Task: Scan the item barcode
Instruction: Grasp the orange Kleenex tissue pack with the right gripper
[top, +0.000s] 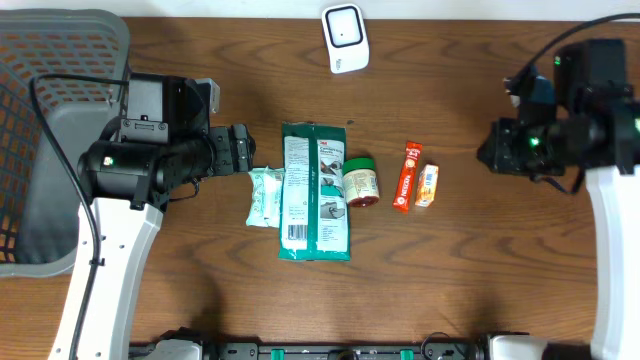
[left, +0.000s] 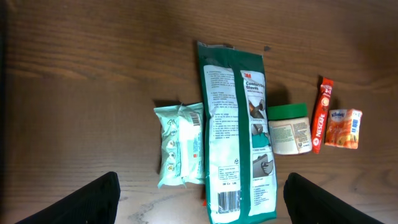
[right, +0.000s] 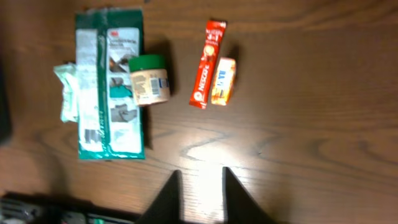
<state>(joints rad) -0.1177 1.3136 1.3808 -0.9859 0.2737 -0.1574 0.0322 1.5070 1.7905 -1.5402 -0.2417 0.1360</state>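
A grey mesh basket of perforated plastic sits at the left end of the wooden desk; the left arm covers part of its inside. A white, rounded barcode scanner stands at the far edge.

The goods lie in a row mid-desk. A soft, pale green wipes pack touches the left edge of a flat, glossy green glove packet, whose long axis runs from the far edge to the near edge, with the barcode face up at its near end. Next comes a squat jar on its side, green lid towards the scanner (its contents cannot be told). Just beyond it are a slim red Nescafé stick, lengthwise like the packet, and, touching it, a small orange carton.

The left pincer hovers just left of the wipes, spread wide, holding nothing. The right pincer hangs above bare wood to the right of the row, fingers close together with a narrow gap, empty.
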